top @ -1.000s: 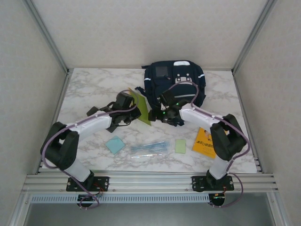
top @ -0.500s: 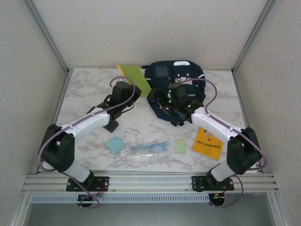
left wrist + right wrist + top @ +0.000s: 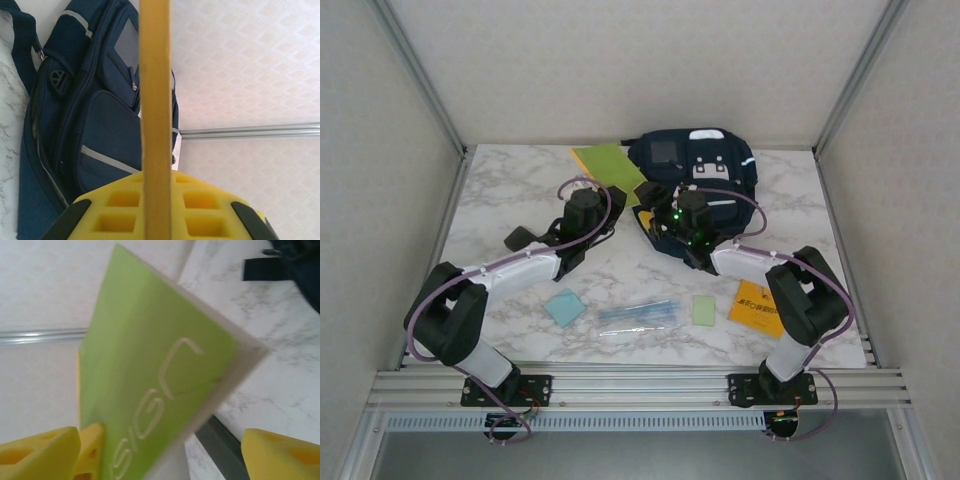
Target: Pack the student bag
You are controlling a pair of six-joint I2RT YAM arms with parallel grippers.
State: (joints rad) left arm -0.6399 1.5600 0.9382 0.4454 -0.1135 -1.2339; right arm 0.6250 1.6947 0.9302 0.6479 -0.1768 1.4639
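The student bag (image 3: 705, 170), dark navy with a grey square patch, lies at the back of the table, and also appears in the left wrist view (image 3: 85, 125). My left gripper (image 3: 597, 197) is shut on a thin lime-green notebook (image 3: 611, 165), held up just left of the bag. In the left wrist view that notebook (image 3: 155, 90) is edge-on, pinched between the yellow pads of the left gripper (image 3: 156, 200). My right gripper (image 3: 655, 205) is at the bag's left front. Its jaws stand open in the right wrist view (image 3: 160, 455), with the notebook's green cover (image 3: 150, 370) between them.
An orange booklet (image 3: 757, 305), a pale green pad (image 3: 704, 310), a clear pack of pens (image 3: 638, 315) and a light blue square (image 3: 564, 307) lie on the marble table near the front. A black strap (image 3: 262, 267) trails from the bag. Walls with metal frame rails enclose the table.
The left arm has lifted the green notebook from in front of the bag up to its back left. The right gripper has swung left and now faces the notebook.
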